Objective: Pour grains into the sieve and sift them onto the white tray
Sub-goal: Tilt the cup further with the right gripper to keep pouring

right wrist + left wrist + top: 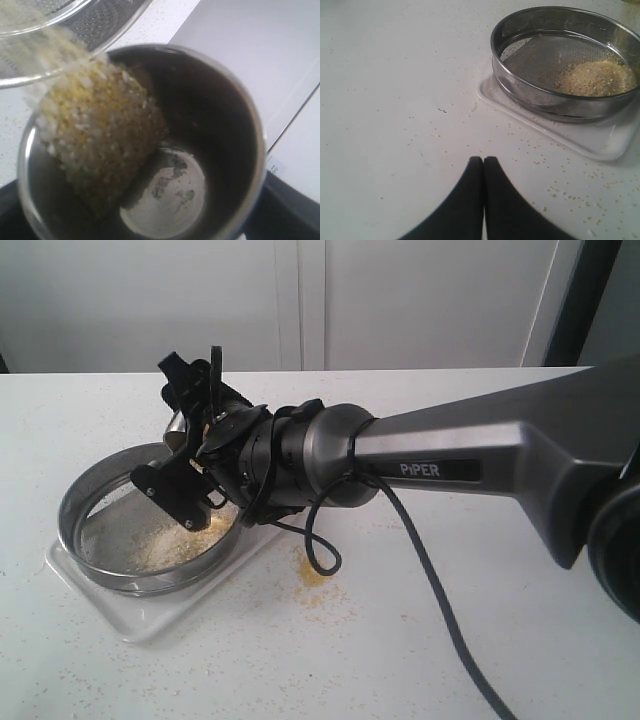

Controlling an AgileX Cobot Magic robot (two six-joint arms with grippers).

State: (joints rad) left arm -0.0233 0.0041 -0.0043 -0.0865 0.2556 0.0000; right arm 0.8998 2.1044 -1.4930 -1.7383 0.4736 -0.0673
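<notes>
Left fingers [470, 185]: pressing together on nothing, hovering over the bare table [395, 100] short of the tray.
Stray grains [315, 575]: lying loose on the table around the tray, with a yellow patch just beside it under the right arm.
White tray [600, 145]: sitting flat on the table, carrying the sieve.
Sieve [530, 92]: resting on the tray, holding a pale heap at one side of its mesh.
Right fingers [180, 490]: gripping the steel cup [210, 115] from both sides, tipping it over the sieve's far rim.
Cup contents [100, 135]: sliding in a clump toward the lip, a blurred stream falling toward the mesh.
Progress: pouring is looking partly done; sifting is waiting to begin. Whether anything is reaching the tray beneath, I cannot tell.
</notes>
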